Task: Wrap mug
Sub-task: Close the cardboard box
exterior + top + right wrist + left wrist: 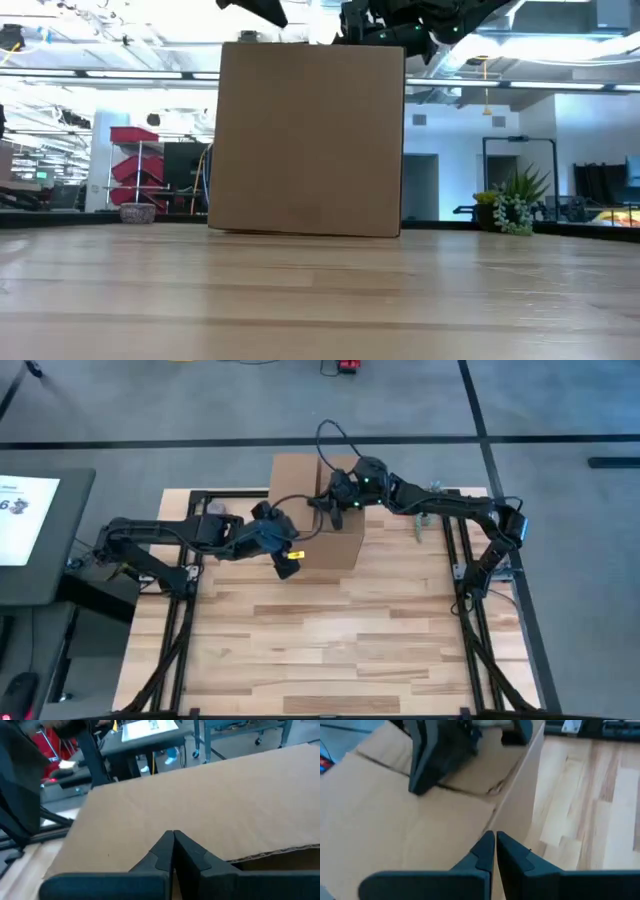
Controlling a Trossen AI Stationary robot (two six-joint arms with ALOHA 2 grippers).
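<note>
The mug is out of view. A brown cardboard box [315, 510] stands on its base at the far middle of the table, and in the low view the box [310, 140] fills the centre. My left gripper [495, 837] is shut, its tips over the box top at the near edge [512, 795]. In the high view my left gripper [287, 550] reaches in from the left. My right gripper [173, 837] is shut over a broad top flap [200, 805]; it shows as my right gripper [332, 502] over the box's right part. My left gripper's shut tips stand right at the box top's near edge [492, 822], slanting down from the table's left; whether they touch the cardboard I cannot tell. My right gripper's shut tips lie low over the top flap [172, 822], slanting down from the right; touch cannot be told.
A screen on a grey stand [30, 520] is beyond the table's left edge. A small potted plant [512, 212] and a small bowl [137, 212] sit at the far edge. The near half of the wooden table [330, 650] is bare wood.
</note>
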